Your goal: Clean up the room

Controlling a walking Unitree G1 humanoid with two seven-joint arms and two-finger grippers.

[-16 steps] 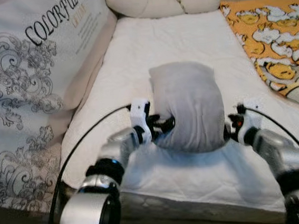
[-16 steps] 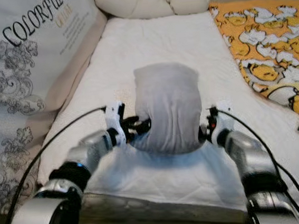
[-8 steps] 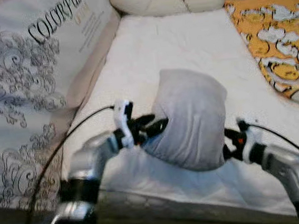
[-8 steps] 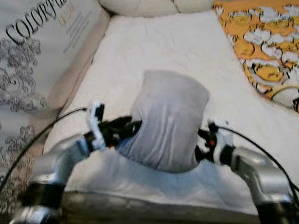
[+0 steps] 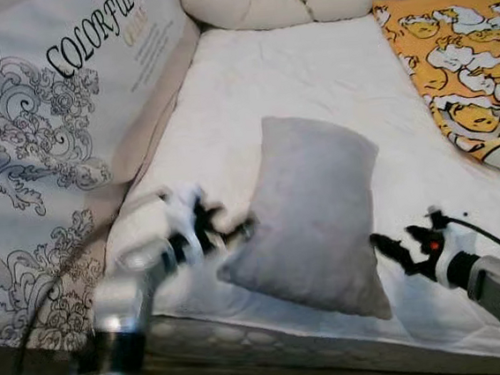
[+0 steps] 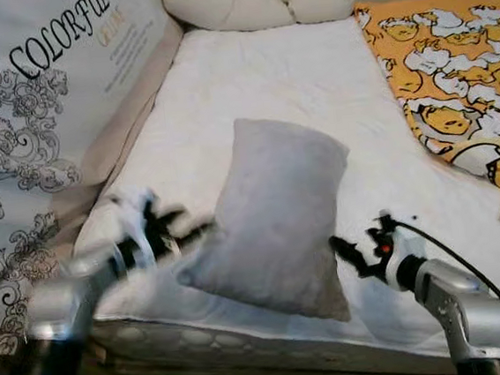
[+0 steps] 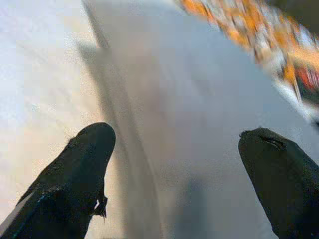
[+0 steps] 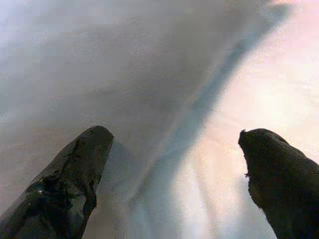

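A grey pillow (image 5: 313, 214) lies mid-frame on the white mattress (image 5: 310, 75), both the left gripper (image 5: 228, 234) and right gripper (image 5: 389, 249) spread apart beside it, with an orange blanket (image 5: 459, 61) at upper right.

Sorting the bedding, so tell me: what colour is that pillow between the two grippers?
The soft rectangular pillow is plain light grey, with no pattern; the left eye view shows it best.

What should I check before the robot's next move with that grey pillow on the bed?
1. Left gripper open, off the pillow: ok, fingers spread.
2. Right gripper open: ok, fingers spread.
3. Grey pillow lying on the white mattress: ok, tilted, no gripper holding it.
4. Pillow settled and at rest: cannot tell.
5. Pillow away from the orange duck-print blanket: ok.
6. Left arm steady: not ok, blurred.
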